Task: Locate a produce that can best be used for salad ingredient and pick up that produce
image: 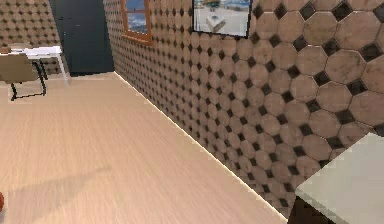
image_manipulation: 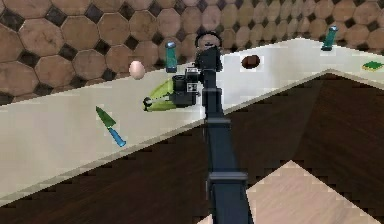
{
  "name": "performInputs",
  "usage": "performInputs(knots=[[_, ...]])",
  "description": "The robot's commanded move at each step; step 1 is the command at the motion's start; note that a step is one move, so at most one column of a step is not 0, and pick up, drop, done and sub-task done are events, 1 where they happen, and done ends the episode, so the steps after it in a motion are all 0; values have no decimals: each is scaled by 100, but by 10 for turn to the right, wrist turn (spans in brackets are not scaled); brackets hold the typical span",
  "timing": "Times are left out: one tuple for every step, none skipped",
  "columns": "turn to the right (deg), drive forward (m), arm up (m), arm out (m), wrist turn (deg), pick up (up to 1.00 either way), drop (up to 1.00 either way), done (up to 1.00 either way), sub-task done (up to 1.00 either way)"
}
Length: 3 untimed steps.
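Gripper point(image_manipulation: 175, 93) first: sits at the far end of the dark arm point(image_manipulation: 222, 160), out over the middle of the pale countertop point(image_manipulation: 60, 150), right at a yellow-green leafy produce point(image_manipulation: 155, 101) lying flat on the countertop's middle. Cannot tell how the fingers are set, nor whether holding anything, with that produce on the surface at them. Farther back on the countertop, near the tiled wall point(image_manipulation: 60, 40): a pink egg-shaped thing point(image_manipulation: 136, 69) and, just beside it, a teal bottle point(image_manipulation: 171, 55). Toward the countertop's near edge, at the arm side view's left: a blue-handled tool point(image_manipulation: 110, 126) with a green blade. Past the arm along the countertop: a dark brown round thing point(image_manipulation: 251, 62), then a second teal bottle point(image_manipulation: 330, 38) and a flat green thing point(image_manipulation: 372, 66) near its far corner. In the forward view, a pale counter corner point(image: 350, 185) at lower right; well away from it, a white desk point(image: 45, 52) with a chair point(image: 20, 68).
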Motion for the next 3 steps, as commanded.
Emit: performInputs(knots=[[0,0,0,0,0,100,0,0,0],[0,0,10,0,0,0,0,0,0],[0,0,0,0,0,0,0,100,0]])
